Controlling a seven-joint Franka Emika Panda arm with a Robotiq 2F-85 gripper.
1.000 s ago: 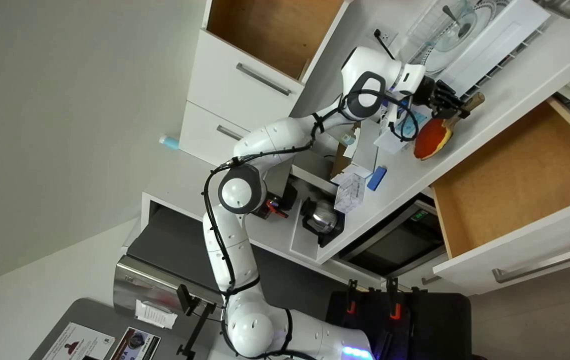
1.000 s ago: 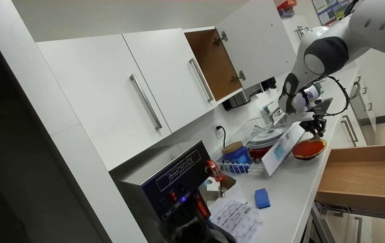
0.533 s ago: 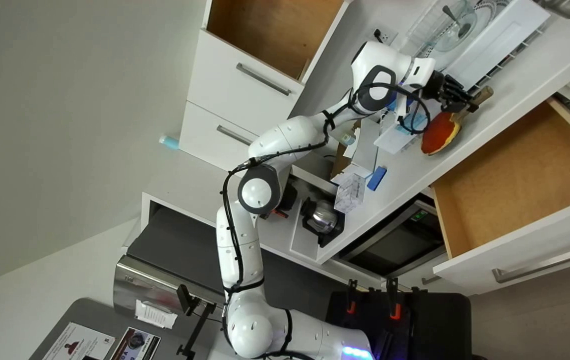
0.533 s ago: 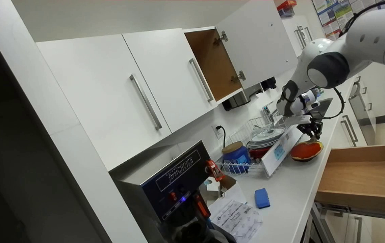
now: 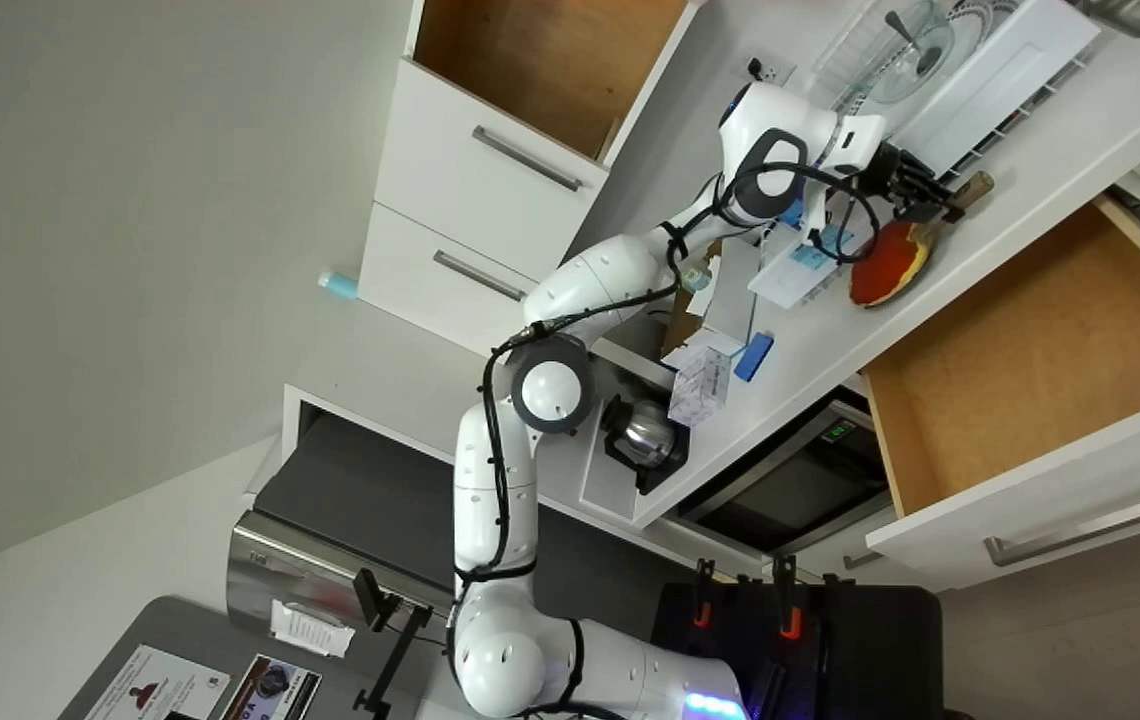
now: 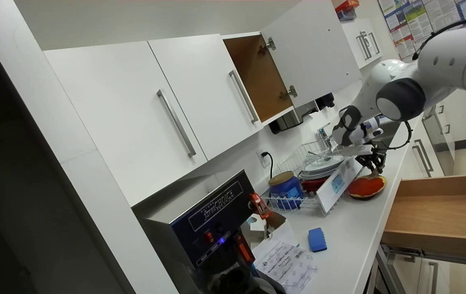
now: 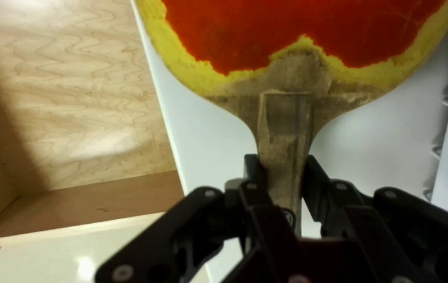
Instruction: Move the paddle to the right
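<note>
My end effector [image 7: 285,169] is clamped on the slim tan handle [image 7: 283,129] of the flat, round-headed red-and-yellow paddle [image 7: 298,59], presumably because that narrow part suits the jaws and leaves the head free. Paddle is over the white tabletop [image 6: 347,237], near the pulled-out wooden drawer [image 6: 441,214] (whether it touches, I can't tell). Legible in an exterior view: "firstCHOICE" on a dark-blue machine panel [image 6: 216,220]; white printed item [image 6: 284,261], lettering too small.

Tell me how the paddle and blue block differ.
The paddle is rounded, red with a yellow edge; the blue block is rectangular and blue. The paddle looks larger than the blue block. The hand grips the paddle's handle; nothing holds the blue block. The white counter lies beneath both.
</note>
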